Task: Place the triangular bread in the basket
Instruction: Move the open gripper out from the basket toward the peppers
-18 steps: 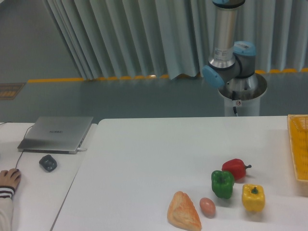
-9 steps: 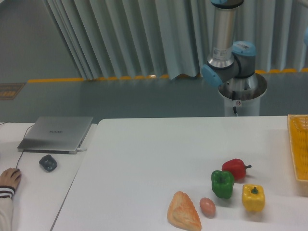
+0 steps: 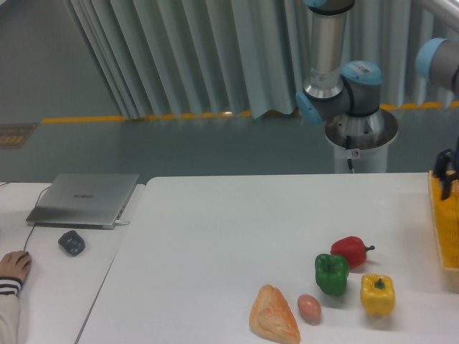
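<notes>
The triangular bread [image 3: 273, 315], a golden-brown wedge, lies near the table's front edge, left of a small egg [image 3: 309, 308]. Only a strip of the yellow-orange lattice basket [image 3: 445, 229] shows at the right edge of the frame. My gripper [image 3: 443, 179] hangs at the far right, just above the basket's back corner and partly cut off by the frame. Its dark fingers look spread with nothing between them. It is far from the bread.
A green pepper [image 3: 331, 274], a red pepper [image 3: 350, 250] and a yellow pepper [image 3: 377, 294] sit between the bread and the basket. On the left table are a laptop [image 3: 84, 198], a mouse [image 3: 71, 242] and a person's hand [image 3: 13, 265]. The arm's base [image 3: 358, 136] stands behind the table.
The arm has swung, bringing its wrist and gripper into view at the right edge above the basket. The objects on the table have not moved.
</notes>
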`<action>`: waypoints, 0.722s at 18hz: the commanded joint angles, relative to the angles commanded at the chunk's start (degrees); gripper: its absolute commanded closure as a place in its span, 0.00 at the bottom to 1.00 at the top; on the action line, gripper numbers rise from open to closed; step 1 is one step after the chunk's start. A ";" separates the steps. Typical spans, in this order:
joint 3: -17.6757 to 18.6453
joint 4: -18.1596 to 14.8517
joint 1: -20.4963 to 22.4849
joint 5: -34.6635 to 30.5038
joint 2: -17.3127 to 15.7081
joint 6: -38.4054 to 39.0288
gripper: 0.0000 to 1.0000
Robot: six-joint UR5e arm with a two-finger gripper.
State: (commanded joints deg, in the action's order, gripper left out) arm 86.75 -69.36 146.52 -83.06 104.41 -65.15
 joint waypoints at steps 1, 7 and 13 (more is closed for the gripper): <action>0.00 0.27 -0.53 0.09 0.09 2.90 0.00; -0.52 2.64 -5.18 0.00 0.79 12.58 0.00; -1.14 5.20 -10.90 -0.18 2.55 18.74 0.00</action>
State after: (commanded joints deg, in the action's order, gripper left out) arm 85.61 -64.16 135.62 -83.23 106.96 -46.42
